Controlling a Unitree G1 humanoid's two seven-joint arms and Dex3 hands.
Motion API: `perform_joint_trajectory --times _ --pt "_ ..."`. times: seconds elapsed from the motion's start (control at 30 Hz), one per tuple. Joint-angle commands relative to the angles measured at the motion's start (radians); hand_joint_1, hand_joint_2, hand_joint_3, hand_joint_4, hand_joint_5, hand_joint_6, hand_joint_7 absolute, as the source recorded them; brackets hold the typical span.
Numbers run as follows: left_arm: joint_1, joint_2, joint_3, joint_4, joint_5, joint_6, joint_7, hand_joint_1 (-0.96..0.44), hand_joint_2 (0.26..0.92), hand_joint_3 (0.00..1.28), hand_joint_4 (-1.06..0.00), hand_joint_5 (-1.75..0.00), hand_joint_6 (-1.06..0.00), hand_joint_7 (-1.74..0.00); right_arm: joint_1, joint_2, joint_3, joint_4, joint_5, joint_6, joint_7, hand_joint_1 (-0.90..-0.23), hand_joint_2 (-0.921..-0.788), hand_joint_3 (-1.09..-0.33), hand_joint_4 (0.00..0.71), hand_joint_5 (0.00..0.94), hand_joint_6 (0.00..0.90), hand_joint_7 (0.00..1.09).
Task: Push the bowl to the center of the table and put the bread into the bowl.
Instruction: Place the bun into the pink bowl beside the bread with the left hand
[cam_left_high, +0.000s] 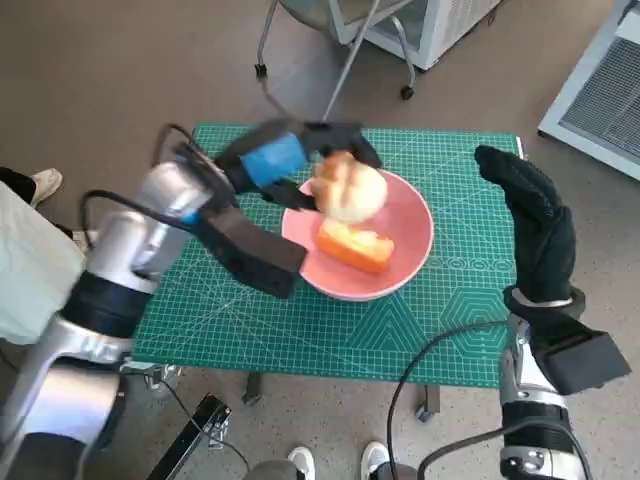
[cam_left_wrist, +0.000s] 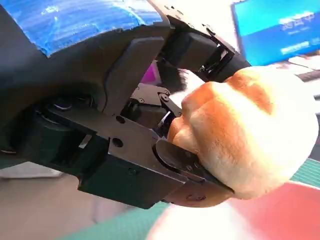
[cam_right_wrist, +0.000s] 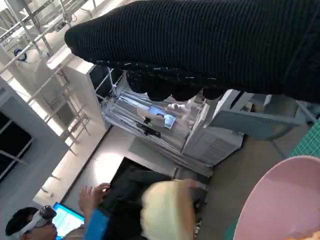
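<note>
My left hand (cam_left_high: 285, 160) holds a round, pale-brown bread roll (cam_left_high: 348, 187) over the pink bowl (cam_left_high: 412, 250) near the middle of the green mat. In the left wrist view the black fingers (cam_left_wrist: 175, 160) wrap the bread roll (cam_left_wrist: 247, 127) from below and behind, with the bowl's pink rim (cam_left_wrist: 285, 215) under it. An orange slice of bread (cam_left_high: 355, 246) lies inside the bowl. My right hand (cam_left_high: 530, 215) hovers to the right of the bowl, fingers stretched out and holding nothing. The right wrist view shows the glove (cam_right_wrist: 200, 45), the bowl's rim (cam_right_wrist: 280, 200) and the roll (cam_right_wrist: 167, 210), blurred.
The green cutting mat (cam_left_high: 460, 320) covers the small table. A chair frame on castors (cam_left_high: 340, 50) stands beyond the far edge, and a white cabinet (cam_left_high: 600, 90) at the far right. A person sits at the left (cam_left_high: 25, 260); another person appears in the right wrist view (cam_right_wrist: 35, 220).
</note>
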Motion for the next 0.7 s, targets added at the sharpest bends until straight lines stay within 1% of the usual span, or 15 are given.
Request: perform_joint_trajectory --times 0.03,0.07,0.1,0.13,0.17,0.2,0.23,0.3,0.37,0.5,0.7 --pt "0.014 -0.030 -0.027 0.001 0.017 0.048 -0.056 0.00 0.921 0.15 -0.52 -1.25 -0.61 -1.26 0.021 -0.009 -0.004 0.011 -0.003 0.004 0.001 -0.582 -0.921 -0.828 0.389 0.018 0.043 0.76" --pt "0.016 -0.033 -0.034 -0.002 0.024 0.061 -0.069 0.04 0.894 0.15 -0.49 -0.94 -0.57 -0.99 0.022 -0.010 -0.005 0.011 -0.002 0.004 0.002 -0.582 -0.921 -0.827 0.389 0.018 0.042 0.76" --pt "0.017 -0.036 -0.044 -0.006 0.037 0.078 -0.088 0.06 0.889 0.14 -0.51 -0.78 -0.57 -0.85 0.023 -0.011 -0.005 0.010 -0.002 0.004 0.002 -0.582 -0.921 -0.827 0.389 0.018 0.042 0.76" --pt "0.018 -0.038 -0.050 -0.010 0.046 0.090 -0.102 0.08 0.887 0.11 -0.52 -0.52 -0.59 -0.61 0.023 -0.011 -0.005 0.009 -0.002 0.003 0.001 -0.582 -0.921 -0.827 0.390 0.018 0.042 0.76" --pt "0.019 -0.040 -0.058 -0.018 0.059 0.107 -0.121 0.09 0.889 0.09 -0.51 -0.33 -0.60 -0.42 0.024 -0.012 -0.006 0.008 -0.004 0.002 0.000 -0.582 -0.921 -0.827 0.390 0.017 0.041 0.76" --pt "0.020 -0.041 -0.063 -0.024 0.068 0.119 -0.135 0.09 0.887 0.07 -0.47 -0.21 -0.59 -0.29 0.025 -0.012 -0.006 0.007 -0.005 0.002 -0.001 -0.582 -0.921 -0.827 0.390 0.017 0.041 0.76" --pt "0.021 -0.042 -0.068 -0.033 0.077 0.132 -0.149 0.09 0.887 0.06 -0.46 -0.17 -0.58 -0.24 0.026 -0.012 -0.006 0.004 -0.008 0.002 -0.002 -0.582 -0.921 -0.827 0.390 0.017 0.041 0.76" --pt "0.023 -0.046 -0.075 -0.047 0.090 0.152 -0.168 0.09 0.875 0.04 -0.39 -0.07 -0.56 -0.11 0.026 -0.013 -0.006 0.001 -0.011 0.003 -0.005 -0.583 -0.921 -0.827 0.390 0.017 0.041 0.76" --pt "0.026 -0.051 -0.078 -0.059 0.098 0.170 -0.186 0.08 0.866 0.03 -0.36 -0.04 -0.55 -0.07 0.026 -0.014 -0.006 0.000 -0.013 0.003 -0.007 -0.583 -0.921 -0.827 0.390 0.017 0.041 0.76" --pt "0.034 -0.057 -0.077 -0.069 0.092 0.182 -0.199 0.05 0.840 0.01 -0.33 -0.01 -0.53 -0.02 0.025 -0.015 -0.006 0.001 -0.014 0.002 -0.007 -0.580 -0.921 -0.827 0.391 0.016 0.042 0.76" --pt "0.036 -0.058 -0.077 -0.062 0.092 0.176 -0.187 0.05 0.832 0.00 -0.33 0.00 -0.54 -0.01 0.023 -0.018 -0.007 0.006 -0.016 -0.001 -0.007 -0.578 -0.921 -0.826 0.391 0.015 0.042 0.76"
